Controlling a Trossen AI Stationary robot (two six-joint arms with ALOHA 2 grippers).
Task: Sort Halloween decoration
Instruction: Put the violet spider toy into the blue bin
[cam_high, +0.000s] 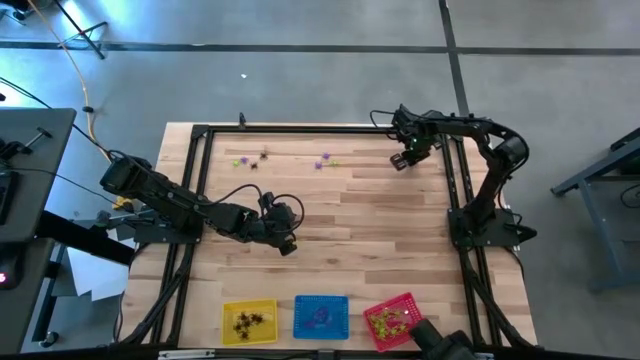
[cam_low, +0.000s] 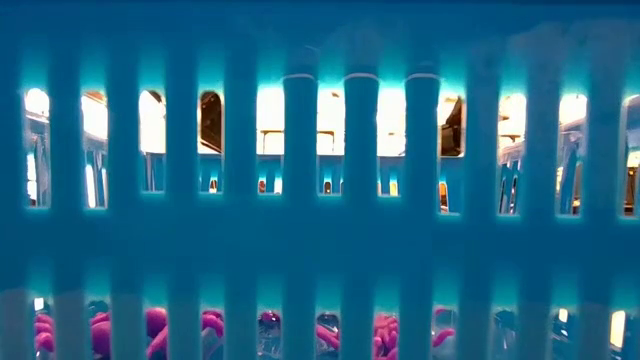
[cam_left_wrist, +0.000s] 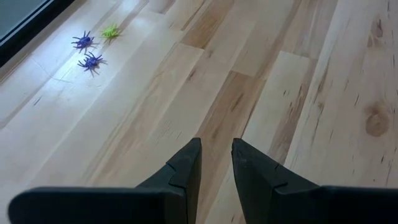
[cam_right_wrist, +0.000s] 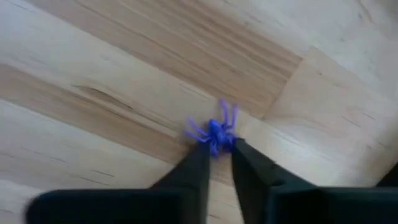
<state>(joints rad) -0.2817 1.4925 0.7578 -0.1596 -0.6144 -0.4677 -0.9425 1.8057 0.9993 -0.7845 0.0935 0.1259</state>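
Right gripper (cam_right_wrist: 216, 152) at the table's (cam_high: 400, 230) far right corner area, fingers nearly closed, pinching a purple spider (cam_right_wrist: 214, 132) at the tips, down at the wood surface. Left gripper (cam_left_wrist: 216, 155) mid-left over bare wood, fingers narrowly apart, holding nothing. More spiders loose near the far edge: two purple ones (cam_left_wrist: 87, 51) with a yellow-green one (cam_left_wrist: 110, 30) beside them, others further left (cam_high: 250, 158). Near edge: yellow basket (cam_high: 249, 321) with black spiders, blue basket (cam_high: 321, 316) with purple, red basket (cam_high: 392, 320) with yellow-green.
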